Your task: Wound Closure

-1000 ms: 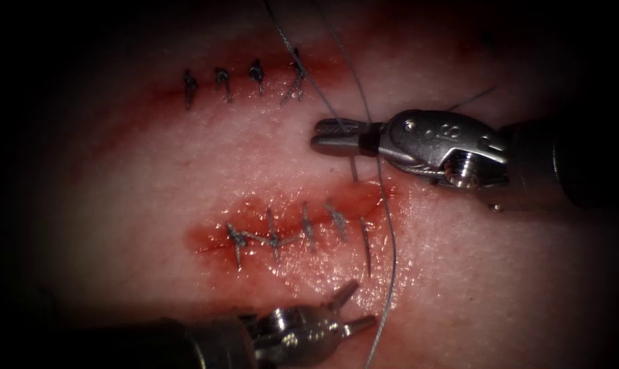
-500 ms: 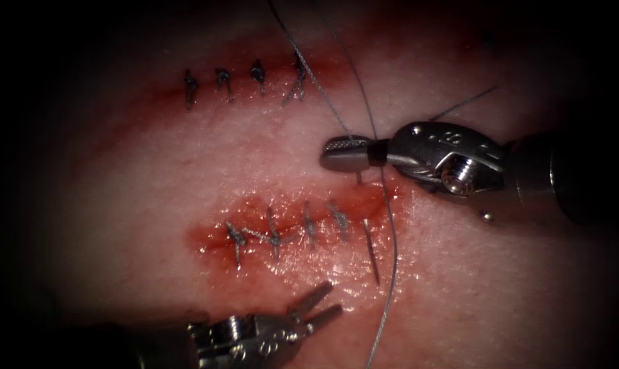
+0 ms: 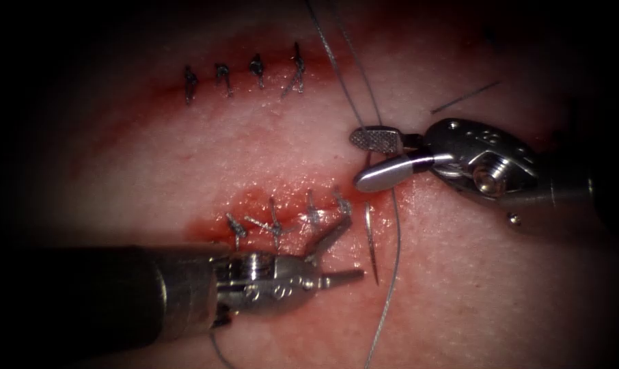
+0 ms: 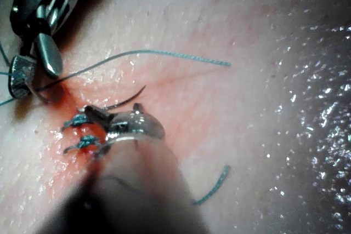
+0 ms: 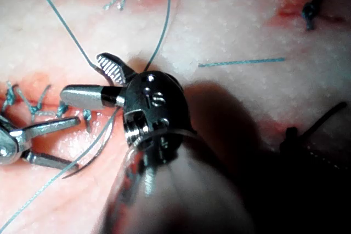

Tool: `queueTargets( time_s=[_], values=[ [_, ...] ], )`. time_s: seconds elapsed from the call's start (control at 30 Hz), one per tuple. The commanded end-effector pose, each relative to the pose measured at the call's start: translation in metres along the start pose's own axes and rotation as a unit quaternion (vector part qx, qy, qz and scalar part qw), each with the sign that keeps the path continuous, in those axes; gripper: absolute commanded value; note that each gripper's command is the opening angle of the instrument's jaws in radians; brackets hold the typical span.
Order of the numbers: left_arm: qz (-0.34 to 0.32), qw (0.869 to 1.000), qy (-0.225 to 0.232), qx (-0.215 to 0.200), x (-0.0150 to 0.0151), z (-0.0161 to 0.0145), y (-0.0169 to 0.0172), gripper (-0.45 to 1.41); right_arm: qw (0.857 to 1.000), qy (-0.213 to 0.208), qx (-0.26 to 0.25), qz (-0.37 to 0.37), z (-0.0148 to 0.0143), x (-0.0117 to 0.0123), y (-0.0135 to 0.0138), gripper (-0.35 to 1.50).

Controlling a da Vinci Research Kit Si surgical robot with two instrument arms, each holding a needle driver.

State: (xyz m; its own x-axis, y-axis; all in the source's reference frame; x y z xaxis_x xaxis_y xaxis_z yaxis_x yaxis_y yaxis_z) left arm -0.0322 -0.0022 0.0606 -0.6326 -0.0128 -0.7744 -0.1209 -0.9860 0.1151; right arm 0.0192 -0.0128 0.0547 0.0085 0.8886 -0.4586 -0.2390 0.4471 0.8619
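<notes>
Pale, glistening tissue (image 3: 152, 164) fills the bench scene, with two sutured lines across it: a row of four finished stitches (image 3: 241, 78) toward eleven o'clock in the endoscope view, and the cut (image 3: 289, 219) near centre, wet with red fluid (image 3: 255, 201) and already crossed by several stitches along its left part. A loose cut end of thread (image 3: 465, 96) lies on the tissue toward two o'clock, well apart from the work.

Thread (image 3: 390, 273) runs from twelve o'clock down past the right tool's tip and on toward six o'clock, crossing just right of the needle and lying between the needle and the right tool's shaft.

The right tool (image 3: 374, 158) comes in from three o'clock with its jaws spread wide and gripping nothing; the thread passes close beside its upper jaw, and whether it touches I cannot tell. The left tool (image 3: 347, 254) reaches in from eight o'clock, its jaws also apart and empty, the upper one lying over the cut's last stitches.

The needle (image 3: 371, 242) stands at the right end of the cut, its upper part in the tissue just below the right tool's lower jaw and its point free, just beside the left tool's lower jaw tip at its three o'clock.
</notes>
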Motion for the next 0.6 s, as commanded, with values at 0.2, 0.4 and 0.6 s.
queueTargets(
  time_s=[0.2,0.4,0.6],
  values=[
    [0.028,0.999,0.003,-0.015,-0.0018,0.0018,0.0014,0.91,1.000,0.013,-0.005,0.000,-0.0017,0.0002,0.0007,0.91],
    [0.050,0.998,0.014,-0.027,-0.0020,0.0026,0.0031,0.94,1.000,0.022,-0.011,-0.004,-0.0019,0.0003,0.0008,0.88],
    [0.061,0.997,0.025,-0.035,-0.0014,0.0026,0.0025,1.06,1.000,0.024,-0.016,-0.005,-0.0020,0.0003,0.0010,0.81]
  ],
)
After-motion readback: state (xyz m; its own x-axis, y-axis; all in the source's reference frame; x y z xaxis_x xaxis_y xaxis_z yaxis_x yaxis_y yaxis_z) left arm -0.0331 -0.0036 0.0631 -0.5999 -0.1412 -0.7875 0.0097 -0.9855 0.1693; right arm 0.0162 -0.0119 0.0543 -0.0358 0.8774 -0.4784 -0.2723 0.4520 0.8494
